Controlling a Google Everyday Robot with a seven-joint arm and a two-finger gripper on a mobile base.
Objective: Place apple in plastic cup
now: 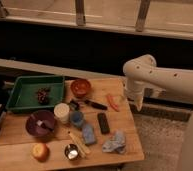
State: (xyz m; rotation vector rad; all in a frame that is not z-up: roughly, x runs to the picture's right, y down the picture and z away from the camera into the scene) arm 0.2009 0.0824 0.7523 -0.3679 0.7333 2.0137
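Note:
The apple [40,151], small, yellow-orange with a reddish blush, lies at the front left corner of the wooden table [20,131]. The dull-blue plastic cup [77,118] stands upright near the table's middle, right of a cream-white cup [62,112]. The white arm comes in from the right, bends at an elbow and points down. My gripper [138,103] is at its lower end, beside the table's right edge, far from both apple and cup. It holds nothing that I can see.
A green tray [21,95] with dark grapes [42,95] sits at back left, with an orange-brown bowl [80,87] beside it. A purple bowl [41,124], shiny metal cup [71,151], black bar [103,123], blue sponge [88,134], grey-blue cloth [114,142] and red-orange vegetable [113,101] crowd the table.

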